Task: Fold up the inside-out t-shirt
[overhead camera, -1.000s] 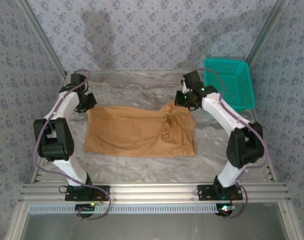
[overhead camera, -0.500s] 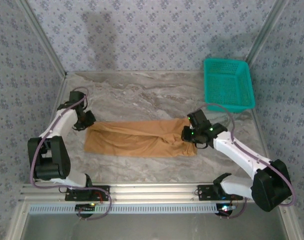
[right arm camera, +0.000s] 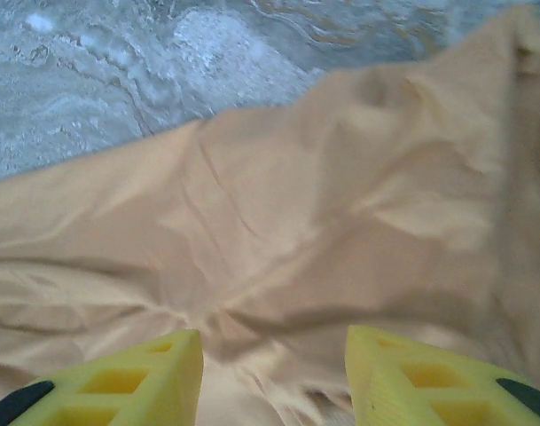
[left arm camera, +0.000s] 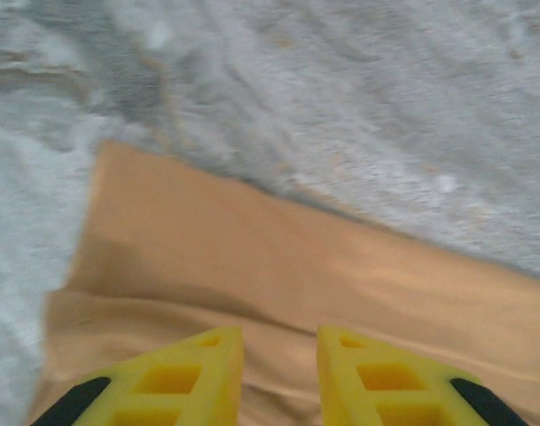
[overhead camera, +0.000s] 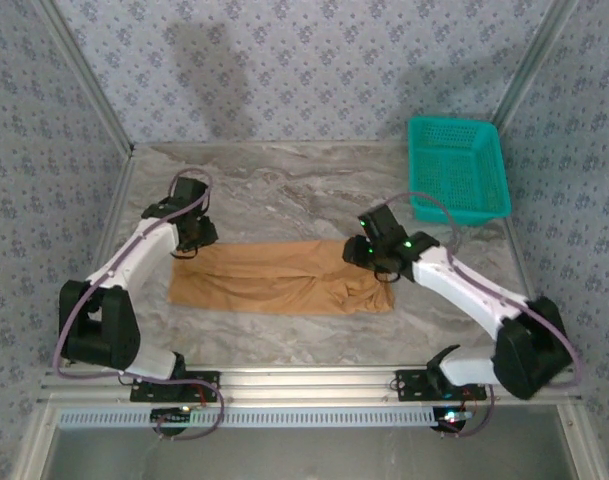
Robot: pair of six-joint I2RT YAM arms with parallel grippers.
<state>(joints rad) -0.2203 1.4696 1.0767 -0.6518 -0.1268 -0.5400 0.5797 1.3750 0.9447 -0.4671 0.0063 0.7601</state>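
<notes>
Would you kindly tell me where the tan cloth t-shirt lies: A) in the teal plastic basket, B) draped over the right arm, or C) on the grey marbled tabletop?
C: the tan cloth t-shirt lies flat on the grey marbled tabletop, well apart from the teal plastic basket.

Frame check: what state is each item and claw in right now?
t-shirt: folded into a long band, lying flat, rumpled at its right end.
left claw: open, over the shirt's left end.
right claw: open, over the rumpled right end.
basket: upright, empty.
</notes>
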